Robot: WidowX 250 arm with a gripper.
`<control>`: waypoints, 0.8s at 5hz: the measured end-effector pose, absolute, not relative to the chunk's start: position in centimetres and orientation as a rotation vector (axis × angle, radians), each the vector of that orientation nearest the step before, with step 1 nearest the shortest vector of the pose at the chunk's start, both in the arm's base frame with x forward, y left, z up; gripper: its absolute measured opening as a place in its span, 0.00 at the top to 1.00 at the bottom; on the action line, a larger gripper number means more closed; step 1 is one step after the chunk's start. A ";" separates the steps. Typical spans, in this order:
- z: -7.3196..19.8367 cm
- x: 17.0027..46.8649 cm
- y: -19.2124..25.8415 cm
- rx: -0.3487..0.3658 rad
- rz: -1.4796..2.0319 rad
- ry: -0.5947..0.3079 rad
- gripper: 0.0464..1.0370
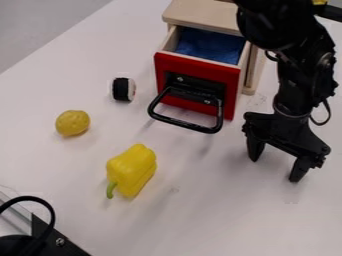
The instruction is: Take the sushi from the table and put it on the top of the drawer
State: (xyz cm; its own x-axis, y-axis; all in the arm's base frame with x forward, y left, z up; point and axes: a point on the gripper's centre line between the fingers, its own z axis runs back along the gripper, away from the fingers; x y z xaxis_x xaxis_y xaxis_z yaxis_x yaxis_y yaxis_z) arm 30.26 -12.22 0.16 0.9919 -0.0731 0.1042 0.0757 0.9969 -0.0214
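Observation:
My gripper (275, 170) hangs low over the table at the right, its two fingers spread apart with nothing between them. The sushi (123, 89), a small white roll with a black band, lies on the table left of the drawer unit, well away from the gripper. The wooden unit's top (204, 15) is at the upper middle, partly behind my arm. Its red-fronted drawer (140, 57) is pulled out, with blue cloth inside and a black handle in front.
A yellow bell pepper (131, 170) lies on the white table (200, 215) at lower middle. A yellow round object (72, 123) sits to the left. Black equipment with a cable (50, 220) occupies the lower left corner.

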 end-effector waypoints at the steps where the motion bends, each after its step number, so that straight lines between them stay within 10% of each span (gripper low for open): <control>1: 0.1 30.3 -12.2 -0.024 -0.073 -0.101 0.04; 4: 9.0 31.6 -14.0 -0.112 -0.104 -0.258 0.04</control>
State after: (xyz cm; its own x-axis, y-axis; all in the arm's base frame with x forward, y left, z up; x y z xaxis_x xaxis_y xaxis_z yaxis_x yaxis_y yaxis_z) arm 31.58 -14.00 9.05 0.9616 -0.0880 0.2601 0.1166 0.9885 -0.0966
